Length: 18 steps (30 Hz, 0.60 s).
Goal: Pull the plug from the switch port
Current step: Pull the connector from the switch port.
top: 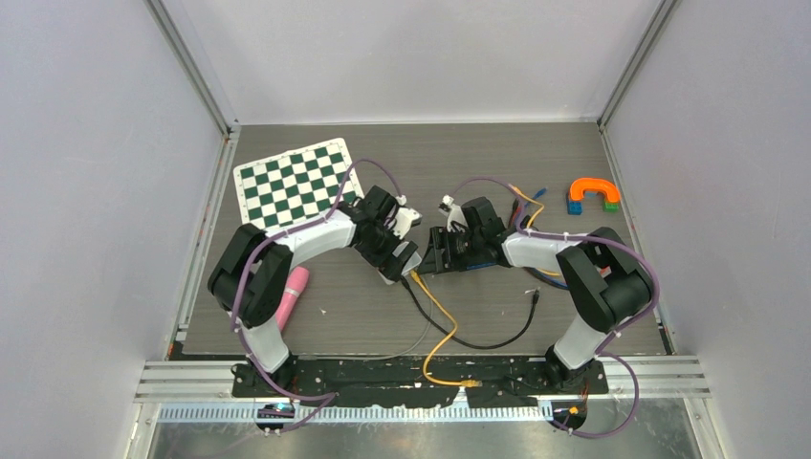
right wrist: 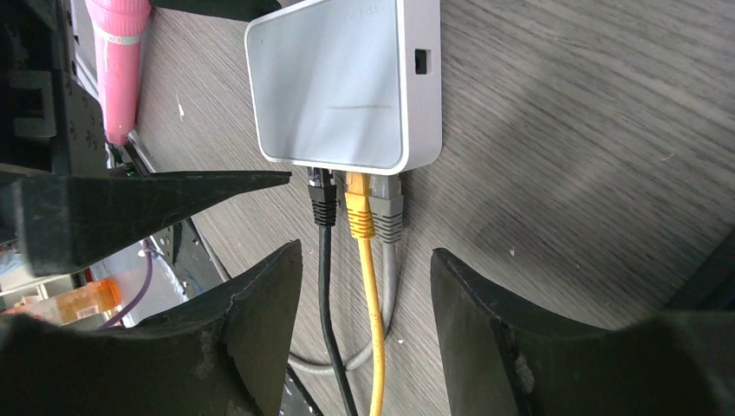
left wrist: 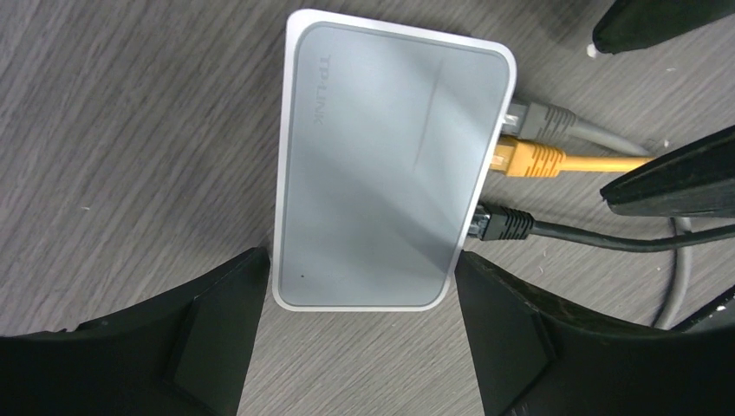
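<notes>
Your switch [left wrist: 390, 165] lies flat on the counter [left wrist: 130, 130], near the middle, between the two arms. It is a smooth, pale grey plastic box with rounded corners, a white rim and faint raised lettering on its lid. The counter under it has a dark grey, streaky wood-grain surface.

Three plugs sit in one side of the switch: a grey plug [left wrist: 546, 117], a yellow plug [left wrist: 529, 160] in the middle and a black plug [left wrist: 503, 224]. Each has a ribbed rubbery boot, and all three are seated in their ports. Their round cables trail off across the counter.

Your left pincer [left wrist: 360, 260] is released, with one matte black, wedge-shaped finger on each side of the switch's near end. You cannot tell whether they press on it.

Your right pincer [right wrist: 366, 256] is also released. Its fingers are spread either side of the three cables, just behind the boots, and grasp nothing.

A glossy pink cylinder [right wrist: 117, 61] lies to the left of the switch.
</notes>
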Motion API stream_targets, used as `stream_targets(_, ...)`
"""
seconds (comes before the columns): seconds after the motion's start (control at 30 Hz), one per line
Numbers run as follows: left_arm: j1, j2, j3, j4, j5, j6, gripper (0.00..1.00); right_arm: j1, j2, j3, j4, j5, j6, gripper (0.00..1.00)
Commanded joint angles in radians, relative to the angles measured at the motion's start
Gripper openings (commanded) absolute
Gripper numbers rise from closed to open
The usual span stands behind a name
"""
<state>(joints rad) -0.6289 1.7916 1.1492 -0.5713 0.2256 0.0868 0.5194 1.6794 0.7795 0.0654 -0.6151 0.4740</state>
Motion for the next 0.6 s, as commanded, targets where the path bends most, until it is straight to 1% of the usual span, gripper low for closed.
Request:
stream_targets(0.0,-0.008,0.021,0.053,-0.061,-0.028,0.014,0.77,-0.012,0.028,-0.002,0.075,-0.023,0.055,0.60)
stream_targets(0.1,-0.009,0.027,0.056,-0.067,-0.034,0.012,0.70,-0.012,0.043,0.000,0.082,-0.014,0.070,0.58)
stream_targets(0.17,-0.010,0.026,0.053,-0.070,-0.039,0.008,0.64,-0.013,0.060,0.008,0.080,-0.009,0.075,0.57)
stream_targets(0.23,-0.012,0.022,0.049,-0.072,-0.037,0.011,0.62,-0.014,0.077,0.016,0.086,-0.010,0.080,0.55)
stream_targets(0.27,-0.012,0.019,0.045,-0.075,-0.034,0.013,0.63,-0.015,0.089,0.021,0.090,-0.012,0.082,0.55)
stream_targets(0.3,-0.013,0.014,0.039,-0.078,-0.025,0.018,0.66,-0.014,0.094,0.024,0.098,-0.013,0.087,0.54)
stream_targets(0.33,-0.015,0.010,0.035,-0.079,-0.016,0.024,0.72,-0.014,0.105,0.030,0.101,-0.014,0.089,0.53)
stream_targets(0.37,-0.017,0.008,0.028,-0.080,-0.016,0.025,0.76,-0.015,0.112,0.035,0.105,-0.014,0.093,0.53)
stream_targets(0.4,-0.017,0.007,0.026,-0.081,-0.016,0.025,0.78,-0.015,0.125,0.045,0.106,-0.017,0.095,0.52)
stream_targets(0.57,-0.019,0.013,0.027,-0.096,-0.027,0.028,0.80,-0.014,0.158,0.056,0.119,-0.035,0.107,0.50)
